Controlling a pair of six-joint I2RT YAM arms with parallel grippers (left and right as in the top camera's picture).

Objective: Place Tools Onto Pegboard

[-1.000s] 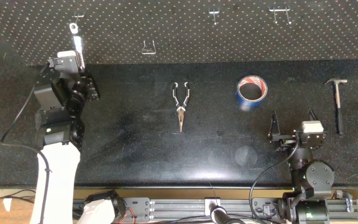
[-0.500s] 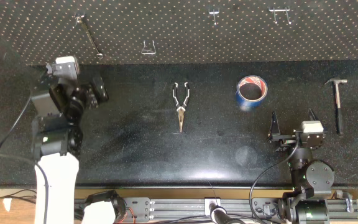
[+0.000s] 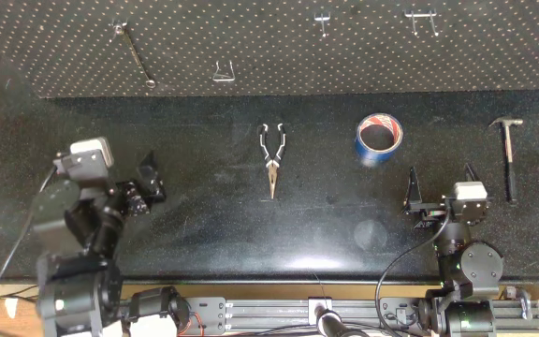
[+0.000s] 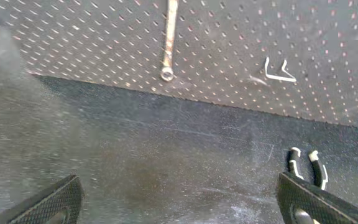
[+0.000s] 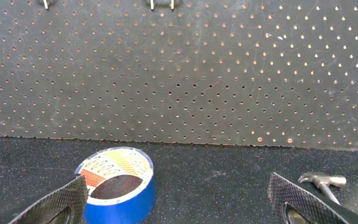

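One wrench (image 3: 134,54) on pegboard (image 3: 363,58); left gripper (image 3: 150,178) well apart

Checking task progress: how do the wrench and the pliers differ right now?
The wrench hangs on the pegboard, tilted; the pliers lie flat on the table. The wrench is one thin bar; the pliers have two handles, spread apart. Both are slim metal hand tools.
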